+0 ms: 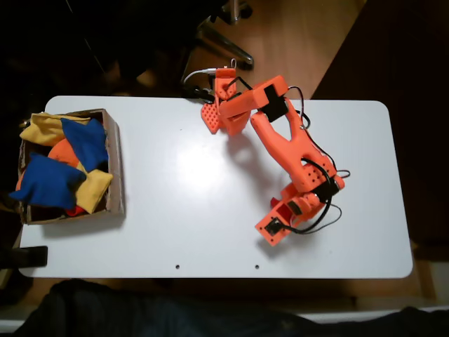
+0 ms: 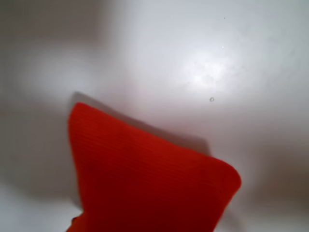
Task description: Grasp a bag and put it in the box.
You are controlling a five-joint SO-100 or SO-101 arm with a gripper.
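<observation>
Readable text: none was found in the fixed view or the wrist view.
Box (image 1: 112,168): no print, label or brand could be made out on the cardboard.
Bag (image 2: 145,179): plain red fabric, no lettering was seen.
Arm (image 1: 280,140): no number or sign could be read.
Table (image 1: 196,210): no markings were read.

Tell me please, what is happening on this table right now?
An orange robot arm is bent over the right part of a white table. In the wrist view a red bag lies on the white surface, close below the camera. Whether the gripper holds it cannot be told. At the table's left edge in the fixed view stands a cardboard box already holding blue bags and yellow bags. The red bag is not yet in the box.
</observation>
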